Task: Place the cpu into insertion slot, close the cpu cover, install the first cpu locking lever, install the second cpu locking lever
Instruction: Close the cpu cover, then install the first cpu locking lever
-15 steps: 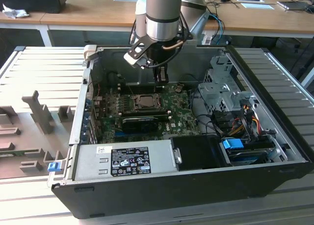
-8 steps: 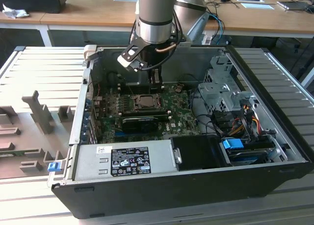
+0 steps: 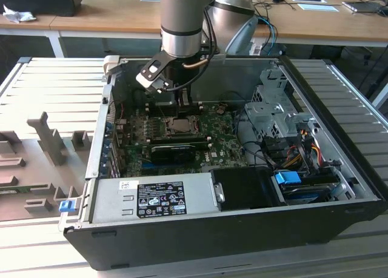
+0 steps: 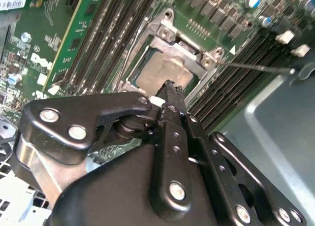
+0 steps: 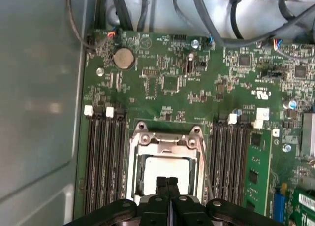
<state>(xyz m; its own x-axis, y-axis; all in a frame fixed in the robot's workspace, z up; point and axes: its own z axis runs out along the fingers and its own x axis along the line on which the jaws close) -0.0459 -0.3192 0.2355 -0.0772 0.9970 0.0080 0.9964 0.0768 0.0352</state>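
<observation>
The open computer case sits on a slatted table. In the exterior view the arm drops in from 12 o'clock, and the power supply lies at 6 o'clock from the motherboard. The cpu lies in the insertion slot, and the cpu cover lies flat around it, framing its grey face. The end effector has its fingers pressed together with nothing between them, the tips right over the chip's edge. A thin locking lever juts out over the memory slots.
</observation>
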